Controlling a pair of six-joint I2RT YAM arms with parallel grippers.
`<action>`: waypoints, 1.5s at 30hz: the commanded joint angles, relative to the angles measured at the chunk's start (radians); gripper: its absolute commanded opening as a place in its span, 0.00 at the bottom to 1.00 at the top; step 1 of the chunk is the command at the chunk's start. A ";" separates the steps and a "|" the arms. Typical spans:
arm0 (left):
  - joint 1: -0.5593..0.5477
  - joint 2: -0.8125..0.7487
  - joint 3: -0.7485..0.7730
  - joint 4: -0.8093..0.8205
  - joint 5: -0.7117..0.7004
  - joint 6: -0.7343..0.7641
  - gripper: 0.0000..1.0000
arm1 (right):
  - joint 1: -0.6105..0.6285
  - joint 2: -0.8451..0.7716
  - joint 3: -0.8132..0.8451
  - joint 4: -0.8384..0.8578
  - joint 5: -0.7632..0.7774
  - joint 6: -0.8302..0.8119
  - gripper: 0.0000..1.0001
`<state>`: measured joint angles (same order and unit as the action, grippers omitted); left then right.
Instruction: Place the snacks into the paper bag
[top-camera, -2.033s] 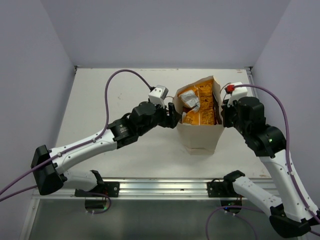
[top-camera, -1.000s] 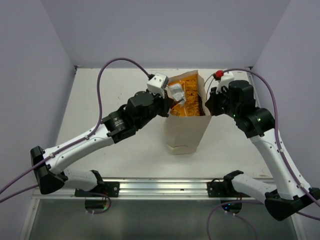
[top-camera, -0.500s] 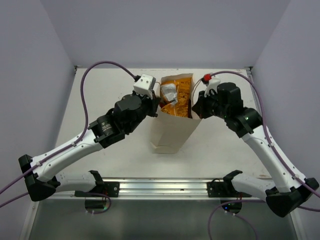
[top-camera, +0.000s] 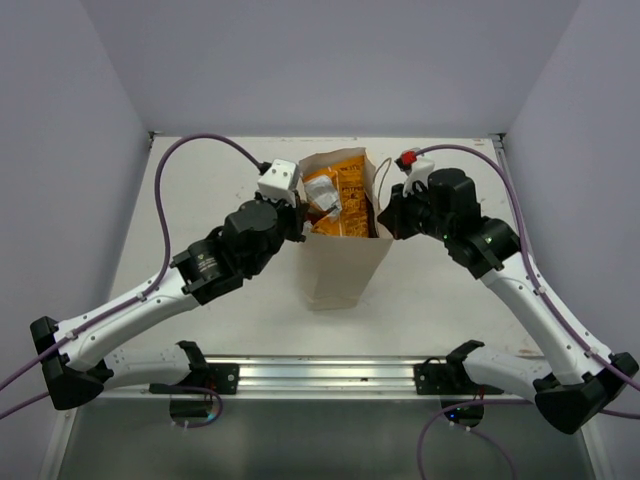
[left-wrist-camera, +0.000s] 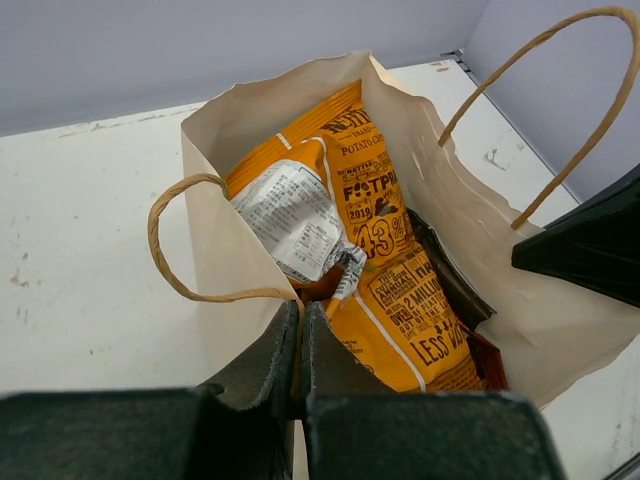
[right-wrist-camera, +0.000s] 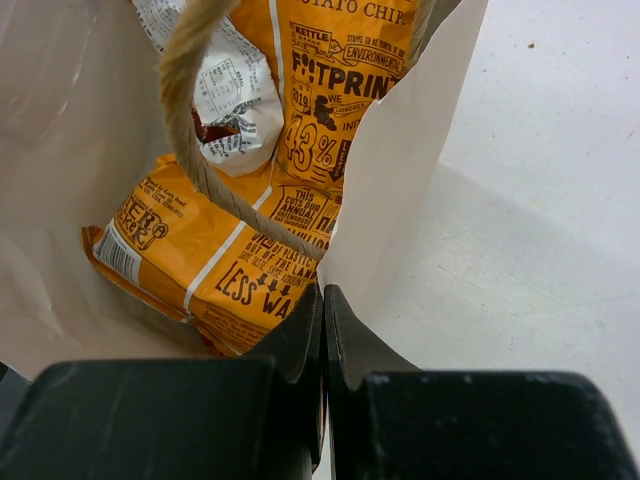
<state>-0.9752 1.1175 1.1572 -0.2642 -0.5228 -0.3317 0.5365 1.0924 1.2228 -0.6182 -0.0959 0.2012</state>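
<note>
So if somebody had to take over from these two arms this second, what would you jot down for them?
Left gripper: shut on the rim of the paper bag.
Right gripper: shut on the opposite rim.
Bag upright between them, mouth open.
Orange packet inside, a dark brown packet beside it; the others are hidden, so the count is unconfirmed.
Left, probably: check all five are in, then let go of the bag.
</note>
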 joint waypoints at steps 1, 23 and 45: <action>0.009 -0.015 0.006 0.000 -0.078 -0.027 0.00 | 0.005 -0.020 0.024 0.041 -0.005 0.003 0.00; 0.009 -0.030 -0.057 -0.075 -0.218 -0.084 0.21 | 0.005 -0.062 -0.020 0.071 -0.059 0.004 0.40; 0.007 -0.312 0.047 0.411 -0.316 0.319 1.00 | 0.005 -0.255 0.112 0.151 0.200 -0.026 0.73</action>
<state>-0.9710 0.8993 1.2335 -0.1162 -0.7681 -0.1337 0.5385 0.8692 1.2705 -0.4595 -0.0441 0.1986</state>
